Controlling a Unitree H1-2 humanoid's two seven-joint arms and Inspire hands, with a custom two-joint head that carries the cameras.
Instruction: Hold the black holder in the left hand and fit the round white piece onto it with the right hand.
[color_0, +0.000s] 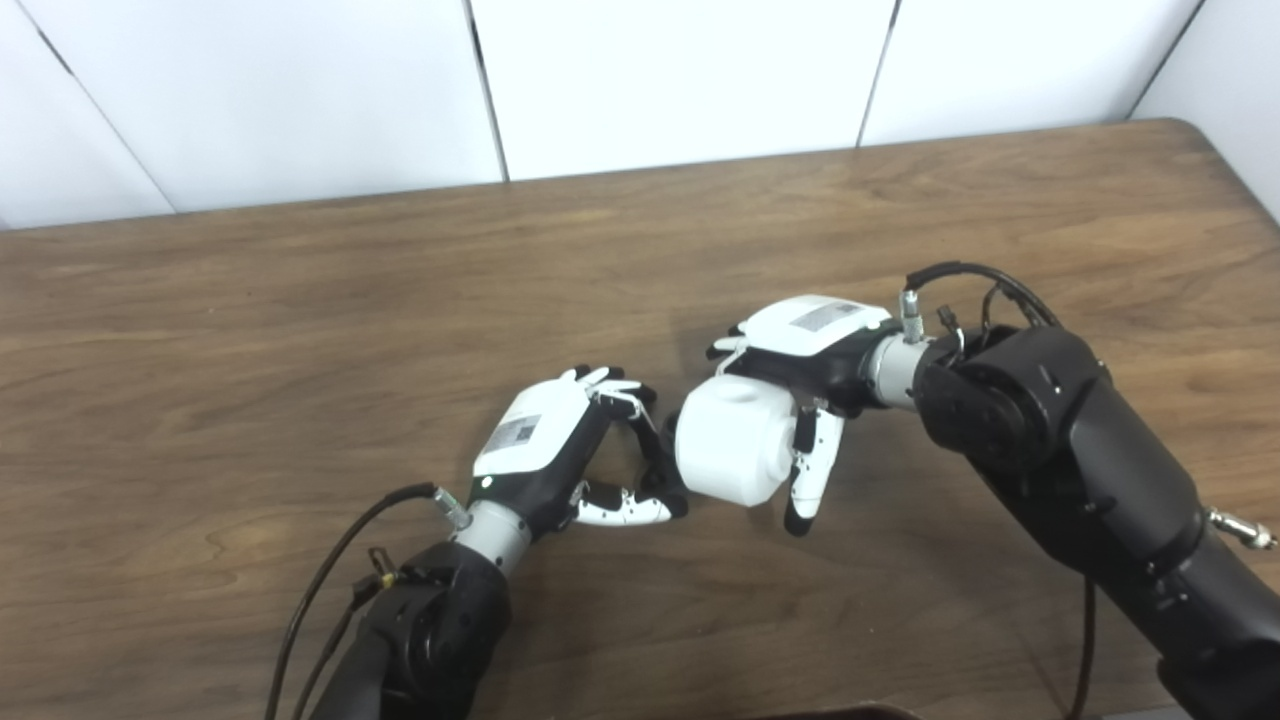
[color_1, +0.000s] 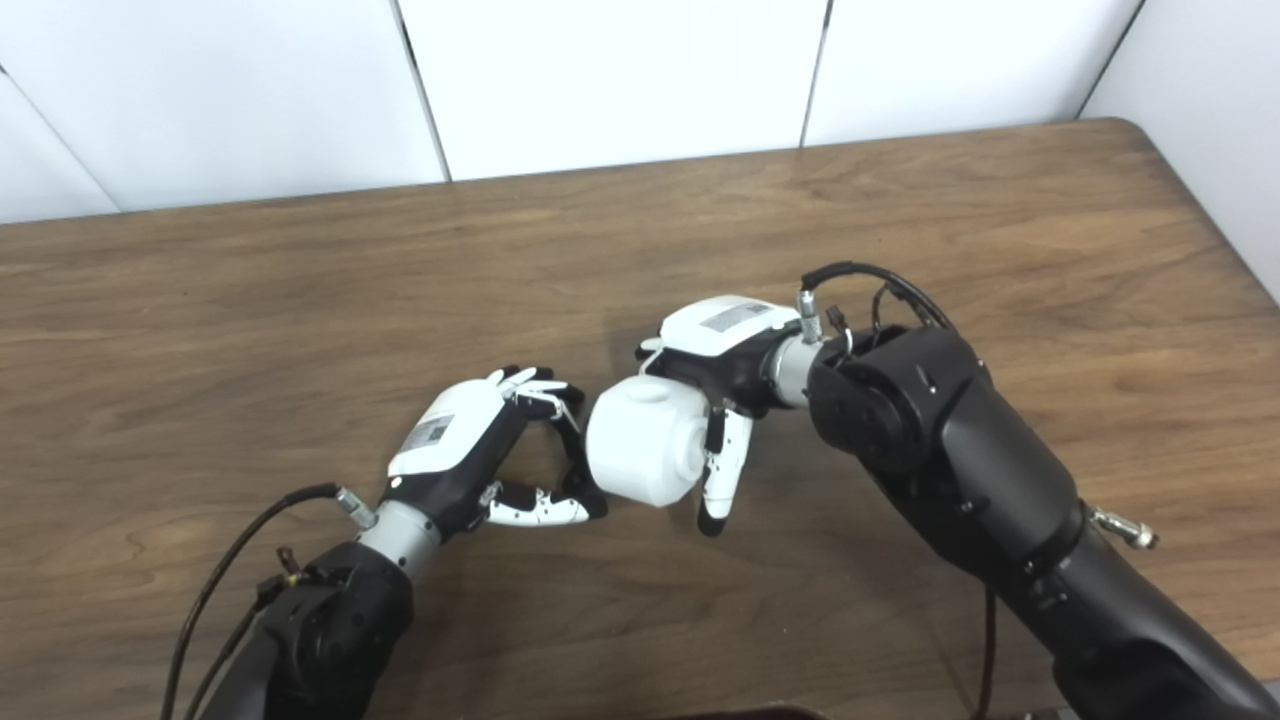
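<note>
Left eye view: both robot hands meet mid-surface.
Left robot hand: curled on something dark, likely the black holder, bracing it.
Right robot hand: gripping white piece, pressed toward 9 o'clock.
White piece: stubby matte cylinder, touching left fingertips.

I noted a brown wood-grain table filling most of both views, its far right corner rounded. Behind it stood a wall of white panels divided by dark seams. Lighting was even, with a soft sheen on the tabletop toward the far right.
</note>
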